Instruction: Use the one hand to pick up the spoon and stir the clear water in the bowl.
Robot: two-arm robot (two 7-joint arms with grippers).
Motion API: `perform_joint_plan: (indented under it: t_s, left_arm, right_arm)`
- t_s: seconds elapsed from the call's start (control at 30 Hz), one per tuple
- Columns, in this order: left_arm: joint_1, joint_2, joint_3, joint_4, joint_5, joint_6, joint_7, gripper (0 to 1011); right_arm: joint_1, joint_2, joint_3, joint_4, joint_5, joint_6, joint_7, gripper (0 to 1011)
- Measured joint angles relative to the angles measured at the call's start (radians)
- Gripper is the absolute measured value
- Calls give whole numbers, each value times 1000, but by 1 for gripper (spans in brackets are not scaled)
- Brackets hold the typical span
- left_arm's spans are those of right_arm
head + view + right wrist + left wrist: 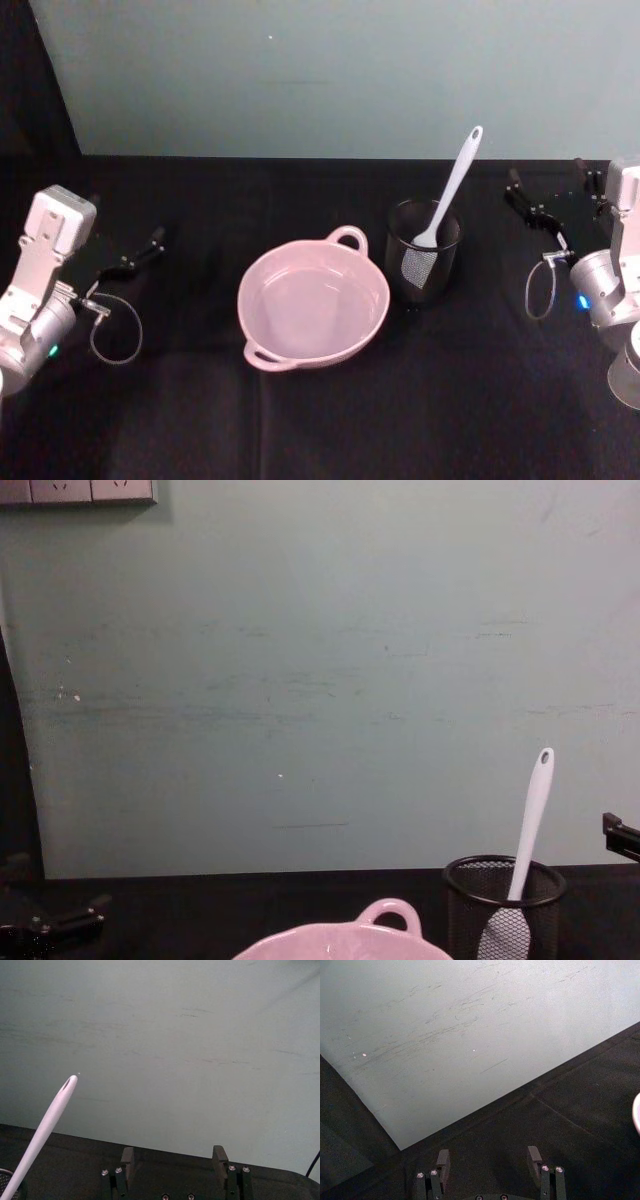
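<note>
Head view: spoon (446,195) stands inside mesh cup (423,262)

Both arms (35,300) are silver cylinders with white boxy wrist housings, looped grey cables (115,335) and black two-finger grippers (545,205) fastened by silver screws (231,1168).

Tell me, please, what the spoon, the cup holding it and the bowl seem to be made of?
The spoon looks like white plastic: smooth, matte, thin, one moulded piece. The cup seems to be black wire mesh, since the spoon's head shows through its wall. The bowl is probably glazed ceramic: pale pink, with a thick rim and soft shine.
</note>
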Motion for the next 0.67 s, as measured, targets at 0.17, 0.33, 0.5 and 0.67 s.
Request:
perform_joint_plan:
  t_s: [0.17, 0.33, 0.5, 0.67]
  left_arm:
    - [0, 0, 0, 0, 0, 0, 0, 1011]
    - [0, 0, 0, 0, 0, 0, 0, 1011]
    - [0, 0, 0, 0, 0, 0, 0, 1011]
    - [0, 0, 0, 0, 0, 0, 0, 1011]
  right_arm:
    - [0, 0, -1, -1, 0, 0, 0, 1003]
    - [-1, 1, -1, -1, 0, 0, 0, 1002]
    - [-1, 1, -1, -2, 0, 0, 0, 1002]
    - [-1, 1, -1, -2, 0, 0, 0, 1003]
